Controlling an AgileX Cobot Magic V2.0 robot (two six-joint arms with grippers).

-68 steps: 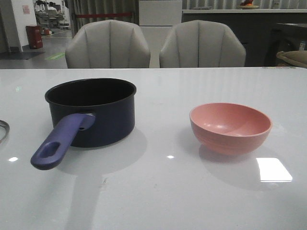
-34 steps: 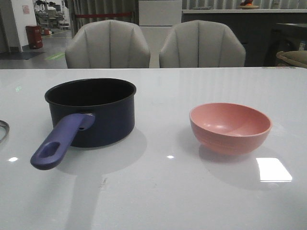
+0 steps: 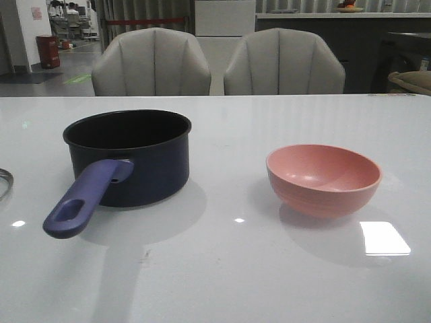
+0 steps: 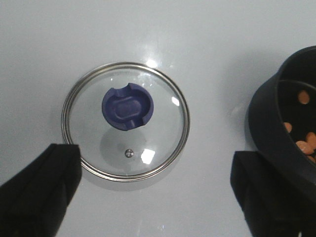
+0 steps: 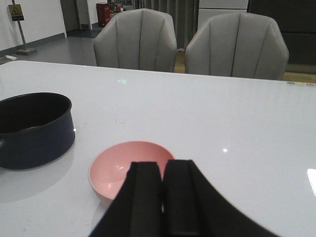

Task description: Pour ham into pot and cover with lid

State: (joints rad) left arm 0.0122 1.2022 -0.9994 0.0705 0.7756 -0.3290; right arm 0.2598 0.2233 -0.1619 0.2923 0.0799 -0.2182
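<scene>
The lid (image 4: 125, 121), clear glass with a steel rim and a blue knob (image 4: 128, 108), lies flat on the white table. My left gripper (image 4: 155, 168) hovers over its near edge, open wide, touching nothing. Beside the lid stands the dark navy pot (image 4: 286, 113), with pale-orange ham (image 4: 303, 143) chunks inside. In the front view the pot (image 3: 128, 155) stands at the left with its purple handle (image 3: 81, 202) pointing toward me; neither gripper shows there. My right gripper (image 5: 162, 165) is shut and empty, just short of the pink bowl (image 5: 118, 165), which holds nothing.
The pink bowl (image 3: 323, 178) sits at the right of the table, apart from the pot. A sliver of the lid's rim (image 3: 4, 180) shows at the far left edge. Two grey chairs (image 3: 151, 64) stand behind the table's far edge.
</scene>
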